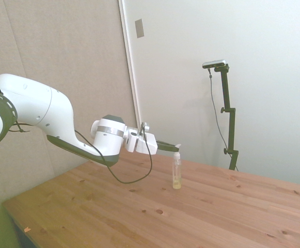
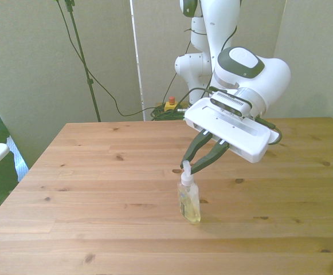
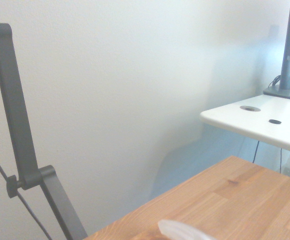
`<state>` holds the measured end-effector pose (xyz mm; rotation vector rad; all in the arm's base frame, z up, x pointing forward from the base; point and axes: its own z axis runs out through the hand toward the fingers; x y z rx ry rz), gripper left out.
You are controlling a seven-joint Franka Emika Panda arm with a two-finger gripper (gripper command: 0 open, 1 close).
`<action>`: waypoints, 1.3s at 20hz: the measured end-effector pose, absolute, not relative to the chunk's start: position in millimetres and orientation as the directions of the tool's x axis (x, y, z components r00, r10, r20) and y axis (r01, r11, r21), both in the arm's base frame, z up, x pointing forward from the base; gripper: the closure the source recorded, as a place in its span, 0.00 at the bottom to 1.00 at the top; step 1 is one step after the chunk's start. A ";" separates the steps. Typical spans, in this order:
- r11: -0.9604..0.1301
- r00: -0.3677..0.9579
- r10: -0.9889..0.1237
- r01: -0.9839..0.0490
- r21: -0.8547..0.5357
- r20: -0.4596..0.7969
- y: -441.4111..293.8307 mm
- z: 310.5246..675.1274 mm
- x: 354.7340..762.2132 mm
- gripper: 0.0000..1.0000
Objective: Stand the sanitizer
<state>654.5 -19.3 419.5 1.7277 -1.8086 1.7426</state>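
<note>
A sanitizer bottle point(image 2: 189, 201) stands upright on the wooden desk point(image 2: 97, 172), near its middle, a little yellowish liquid pooled at the base. The white arm's pincer point(image 2: 190, 167) reaches in level with the white pump top point(image 2: 185, 169), its dark fingers point(image 2: 211, 157) only slightly apart and apparently free of the pump, though contact at the tip cannot be ruled out. The slim bottle looks easy to topple: a fingertip brushing the pump on withdrawal could knock it over.
</note>
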 end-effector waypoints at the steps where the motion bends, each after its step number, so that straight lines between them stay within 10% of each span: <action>1: -0.293 -0.355 -0.618 -0.724 -0.625 0.701 -19.3 419.9 654.5 0.00; 16: -0.245 -0.229 -0.794 -0.727 -0.641 0.564 -20.5 420.2 610.5 0.00; 26: -0.353 0.105 -0.861 -0.827 -0.437 0.497 -3.8 445.4 549.3 0.00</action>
